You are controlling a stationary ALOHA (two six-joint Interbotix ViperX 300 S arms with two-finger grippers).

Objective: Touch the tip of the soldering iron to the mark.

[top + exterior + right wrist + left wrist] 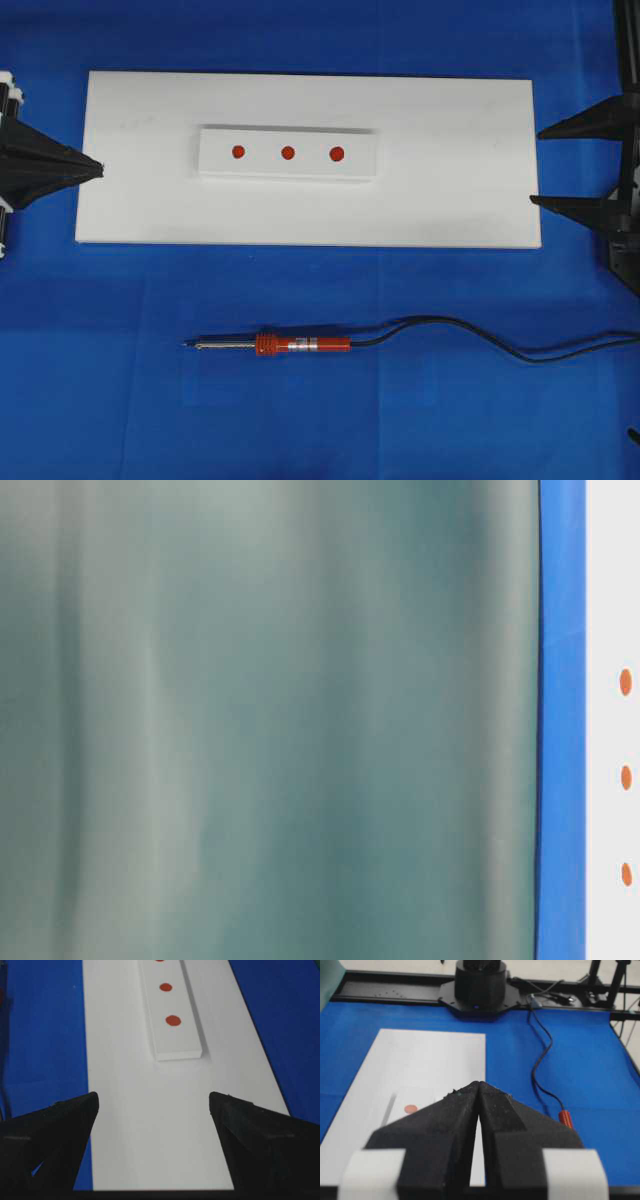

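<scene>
The right pincer (538, 166) stands wide, its matte black wedge fingers empty; the left pincer (100, 168) is pressed closed. Between them, a flat white block (288, 153) carries the mark (288, 153). The slim soldering iron (290, 345), red ribbed collar, lies on blue cloth (120, 400), well apart from both.

Big white board (450, 190) lying flat on a blue table cover (100, 380), reaching from just ahead of the left gripper's tips across to the right gripper's. A raised white block (290, 170) sits on it, closer to the left hand, with three red dots (238, 151) (336, 153). Table-level view is mostly a blurry green sheet (270, 720).
</scene>
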